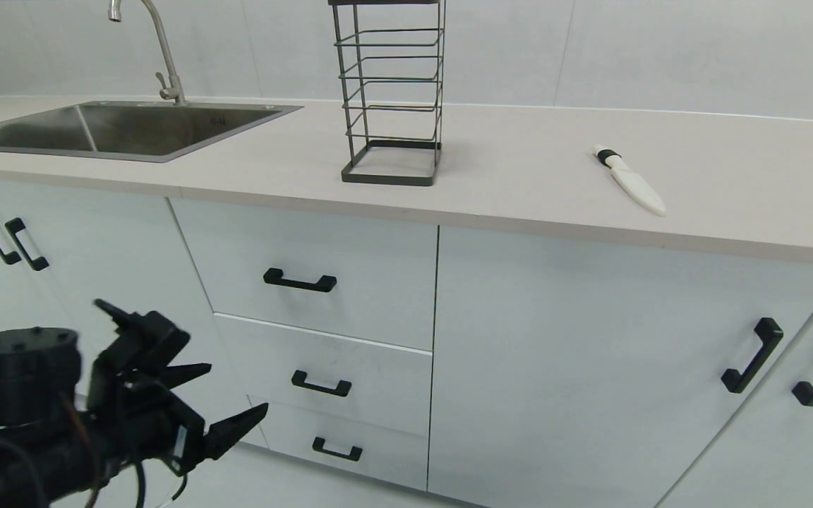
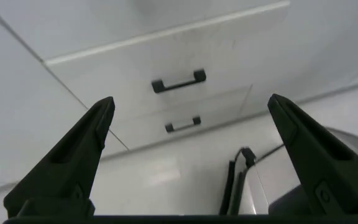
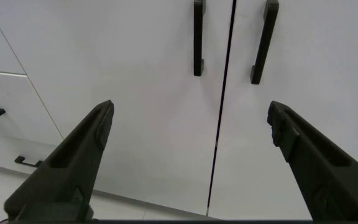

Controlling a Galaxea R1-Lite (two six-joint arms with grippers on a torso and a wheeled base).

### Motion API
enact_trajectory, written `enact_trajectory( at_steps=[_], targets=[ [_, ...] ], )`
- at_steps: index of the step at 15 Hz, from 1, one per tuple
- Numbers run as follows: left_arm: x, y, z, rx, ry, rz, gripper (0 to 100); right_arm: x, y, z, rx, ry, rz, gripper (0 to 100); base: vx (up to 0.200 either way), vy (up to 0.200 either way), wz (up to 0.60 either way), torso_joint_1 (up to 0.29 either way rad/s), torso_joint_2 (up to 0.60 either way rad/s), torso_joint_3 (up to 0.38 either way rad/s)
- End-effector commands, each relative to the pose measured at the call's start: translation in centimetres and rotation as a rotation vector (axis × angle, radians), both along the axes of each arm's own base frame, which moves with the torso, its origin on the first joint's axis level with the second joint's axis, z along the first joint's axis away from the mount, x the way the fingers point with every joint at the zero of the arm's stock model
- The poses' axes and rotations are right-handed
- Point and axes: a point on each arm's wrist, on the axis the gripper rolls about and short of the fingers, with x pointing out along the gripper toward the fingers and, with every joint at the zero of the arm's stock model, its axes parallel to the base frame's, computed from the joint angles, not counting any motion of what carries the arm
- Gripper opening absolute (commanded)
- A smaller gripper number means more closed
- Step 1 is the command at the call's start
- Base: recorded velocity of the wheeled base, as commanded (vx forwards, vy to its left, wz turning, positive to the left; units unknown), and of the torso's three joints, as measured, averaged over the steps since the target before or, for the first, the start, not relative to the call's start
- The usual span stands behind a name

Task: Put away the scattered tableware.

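- The sink (image 1: 39,134), a steel basin, is set into the tabletop (image 1: 519,190) on the robot's left. What shows of its inside is bare metal floor and walls.
- A small dark mark (image 1: 217,121) sits on the sink's back wall; it is too small to read.
- A curved tap (image 1: 159,49) rises from the sink's back rim.
- The rack (image 1: 392,92), tall and of black wire, stands upright on the tabletop near its middle, to the right of the sink. It has several open tiers, and the tabletop shows through its rectangular base frame.
- The knife (image 1: 629,180) lies flat on the tabletop toward the right, well apart from the rack. It is white with a black band near its far end, and its point is turned toward the front edge.
- Under the tabletop three drawers (image 1: 350,261) are stacked one above another, all closed, each with a black bar handle.
- Beside the drawers, on both sides, are closed doors (image 1: 576,367) with black handles (image 1: 752,356).
- The left hand (image 1: 237,388) hangs low in front of the cabinets, left of the drawers. Its fingers are spread wide and grip nothing. In the left wrist view, the left hand (image 2: 191,102) frames two drawer handles between its tips.
- The right hand (image 3: 190,107) faces two doors that meet at a seam, with an upright handle on each side of it. Its fingers are spread wide apart and nothing is between them.
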Motion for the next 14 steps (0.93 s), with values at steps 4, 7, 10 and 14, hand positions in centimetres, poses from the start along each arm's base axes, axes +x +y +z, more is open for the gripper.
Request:
enact_trajectory(
  at_steps=[4, 7, 10, 14],
  targets=[
    [-16.0, 3.4, 2.0, -0.078, -0.525, 0.089, 100, 0.0, 0.0, 0.0, -0.001, 0.002, 0.0, 100, 0.0, 0.0, 0.0, 0.0, 0.0, 0.0],
    [-17.8, 3.6, 0.5, -0.094, -0.508, 0.103, 100, 0.0, 0.0, 0.0, -0.001, 0.002, 0.0, 100, 0.0, 0.0, 0.0, 0.0, 0.0, 0.0],
    [-17.8, 3.5, 0.7, -0.11, -0.507, 0.191, 100, 0.0, 0.0, 0.0, -0.001, 0.002, 0.0, 100, 0.0, 0.0, 0.0, 0.0, 0.0, 0.0],
    [-18.7, 3.4, -0.2, -0.09, -0.581, 0.281, 100, 0.0, 0.0, 0.0, -0.001, 0.0, 0.0, 100, 0.0, 0.0, 0.0, 0.0, 0.0, 0.0]
  ],
)
